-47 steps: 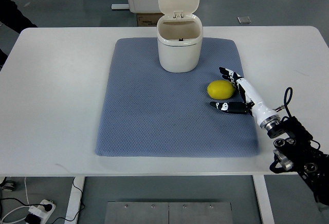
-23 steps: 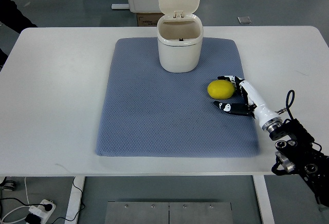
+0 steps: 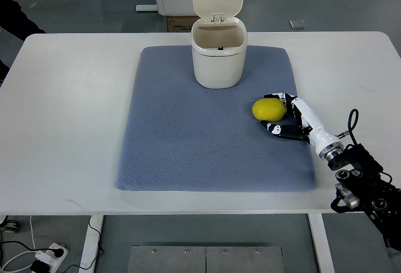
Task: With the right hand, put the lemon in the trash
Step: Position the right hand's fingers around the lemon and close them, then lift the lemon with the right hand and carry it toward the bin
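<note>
A yellow lemon [image 3: 268,109] lies on the blue-grey mat [image 3: 188,141], right of centre. My right hand [image 3: 280,114] comes in from the lower right and cups the lemon's right side, upper fingers [image 3: 277,97] over its top edge and thumb [image 3: 282,130] below it. The fingers curl round the fruit, but whether they grip it does not show, and the lemon still rests on the mat. A cream trash bin [image 3: 218,54] stands at the mat's far middle, its lid flipped up and its mouth open. No left arm shows.
The mat lies on a white table [image 3: 69,110]. A dark sleeve [image 3: 15,16] shows past the table's far left corner. White furniture and a small cardboard box stand on the floor behind the bin.
My right hand's fingers have closed in round the lemon from a spread pose. The lemon has hardly moved.
</note>
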`<state>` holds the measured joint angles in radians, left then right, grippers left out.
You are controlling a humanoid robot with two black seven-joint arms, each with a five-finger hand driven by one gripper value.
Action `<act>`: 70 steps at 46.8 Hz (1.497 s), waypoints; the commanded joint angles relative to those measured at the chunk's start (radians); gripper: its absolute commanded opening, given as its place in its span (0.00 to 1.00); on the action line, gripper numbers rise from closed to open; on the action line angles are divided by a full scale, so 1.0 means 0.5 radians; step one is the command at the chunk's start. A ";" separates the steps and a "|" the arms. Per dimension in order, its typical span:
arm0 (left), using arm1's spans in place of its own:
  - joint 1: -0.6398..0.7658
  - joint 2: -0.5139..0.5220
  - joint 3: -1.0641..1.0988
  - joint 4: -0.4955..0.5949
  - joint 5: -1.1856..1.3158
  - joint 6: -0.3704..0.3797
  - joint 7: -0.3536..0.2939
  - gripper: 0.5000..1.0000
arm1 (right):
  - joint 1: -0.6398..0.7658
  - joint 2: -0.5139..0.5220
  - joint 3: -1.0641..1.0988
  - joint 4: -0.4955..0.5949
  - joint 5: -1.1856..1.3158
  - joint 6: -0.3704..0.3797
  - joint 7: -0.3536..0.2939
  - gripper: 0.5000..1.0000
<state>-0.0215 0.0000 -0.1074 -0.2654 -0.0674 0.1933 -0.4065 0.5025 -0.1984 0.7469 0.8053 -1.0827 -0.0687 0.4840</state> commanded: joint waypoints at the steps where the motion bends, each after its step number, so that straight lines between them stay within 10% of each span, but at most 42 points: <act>1: 0.000 0.000 0.000 0.000 0.000 0.000 0.000 1.00 | 0.017 -0.002 0.013 0.000 0.012 -0.001 -0.051 0.00; 26: 0.000 0.000 0.000 0.000 0.000 0.000 0.000 1.00 | 0.201 -0.042 0.028 0.009 0.024 -0.025 -0.091 0.00; 70: 0.000 0.000 0.000 0.000 0.000 0.000 0.000 1.00 | 0.965 -0.201 -0.285 0.015 0.033 -0.025 -0.529 0.00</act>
<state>-0.0215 0.0000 -0.1075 -0.2653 -0.0670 0.1933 -0.4065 0.9617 -0.3041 0.6229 0.8130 -1.0658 -0.0810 0.2349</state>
